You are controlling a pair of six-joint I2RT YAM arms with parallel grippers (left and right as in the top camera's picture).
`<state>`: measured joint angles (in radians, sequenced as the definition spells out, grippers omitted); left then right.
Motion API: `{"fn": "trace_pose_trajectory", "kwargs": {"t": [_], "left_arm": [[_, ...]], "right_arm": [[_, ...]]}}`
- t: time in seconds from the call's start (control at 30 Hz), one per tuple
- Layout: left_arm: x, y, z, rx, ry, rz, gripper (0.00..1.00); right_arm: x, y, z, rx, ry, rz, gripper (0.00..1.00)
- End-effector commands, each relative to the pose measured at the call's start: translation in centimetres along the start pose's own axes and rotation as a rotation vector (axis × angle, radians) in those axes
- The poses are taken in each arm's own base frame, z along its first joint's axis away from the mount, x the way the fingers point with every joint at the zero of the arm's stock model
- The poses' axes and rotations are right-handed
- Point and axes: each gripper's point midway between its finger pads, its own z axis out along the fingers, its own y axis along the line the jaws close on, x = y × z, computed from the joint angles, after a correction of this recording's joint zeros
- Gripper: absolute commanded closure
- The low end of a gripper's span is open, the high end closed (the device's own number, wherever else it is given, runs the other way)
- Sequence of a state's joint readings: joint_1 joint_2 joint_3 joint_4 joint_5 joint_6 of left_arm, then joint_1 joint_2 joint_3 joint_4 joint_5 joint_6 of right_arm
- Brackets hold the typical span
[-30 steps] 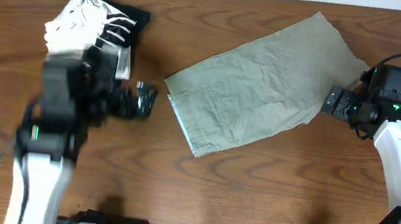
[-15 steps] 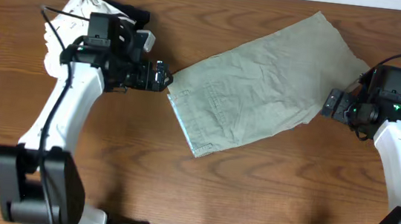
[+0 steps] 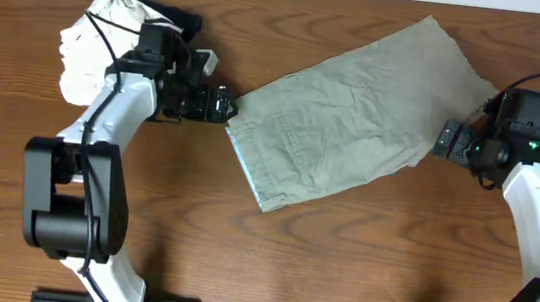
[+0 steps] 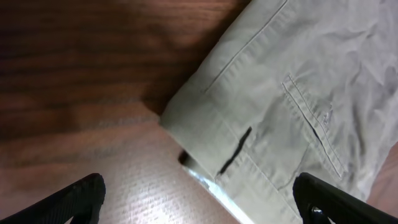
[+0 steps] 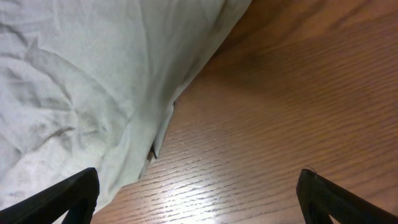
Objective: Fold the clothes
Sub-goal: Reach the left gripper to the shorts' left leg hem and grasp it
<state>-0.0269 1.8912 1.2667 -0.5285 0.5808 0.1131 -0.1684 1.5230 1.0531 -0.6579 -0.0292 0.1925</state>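
Note:
The khaki grey-green shorts point(image 3: 349, 114) lie flat and slanted across the middle of the table, waistband at the lower left, leg hems at the upper right. My left gripper point(image 3: 223, 104) is open at the waistband's upper corner. In the left wrist view that corner of the shorts point(image 4: 292, 99) and a strip of pale blue inner waistband point(image 4: 208, 185) sit between the spread fingers point(image 4: 78, 198), which hold nothing. My right gripper point(image 3: 445, 139) is open at the shorts' right edge. The right wrist view shows the cloth point(image 5: 81, 81) by the left fingertip point(image 5: 65, 196) and bare wood in the gap.
A folded black-and-white striped garment point(image 3: 101, 33) lies at the back left, just behind the left arm. The wooden table point(image 3: 369, 262) runs to a far edge along the top of the overhead view. The arm bases stand at the front edge.
The left arm has come down and slightly to the right, bringing its open gripper to the waistband corner. The right arm and the shorts have stayed put.

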Motion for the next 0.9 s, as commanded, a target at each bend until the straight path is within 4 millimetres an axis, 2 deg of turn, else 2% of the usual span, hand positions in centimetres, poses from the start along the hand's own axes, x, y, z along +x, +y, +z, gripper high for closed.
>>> {"fn": "trace_pose_trajectory", "kwargs": {"t": [0.0,0.37,0.67,0.73,0.87], "left_arm": [[-0.1,-0.9,1.4,0.028,0.013,0.045,0.02],[0.2,-0.2,4.8,0.027,0.031,0.065,0.02],[-0.1,0.0,5.1,0.027,0.020,0.072,0.00],[0.0,0.0,5.1,0.028,0.021,0.071,0.10],[0.4,-0.1,5.3,0.035,0.028,0.068,0.16]], "right_arm": [[0.6,-0.4,0.3,0.011,0.010,-0.011,0.01],[1.0,-0.5,0.6,0.013,0.023,-0.011,0.01],[1.0,-0.5,0.6,0.013,0.023,-0.011,0.01],[1.0,-0.5,0.5,0.013,0.022,-0.011,0.01],[1.0,-0.5,0.5,0.013,0.022,-0.011,0.01]]}}
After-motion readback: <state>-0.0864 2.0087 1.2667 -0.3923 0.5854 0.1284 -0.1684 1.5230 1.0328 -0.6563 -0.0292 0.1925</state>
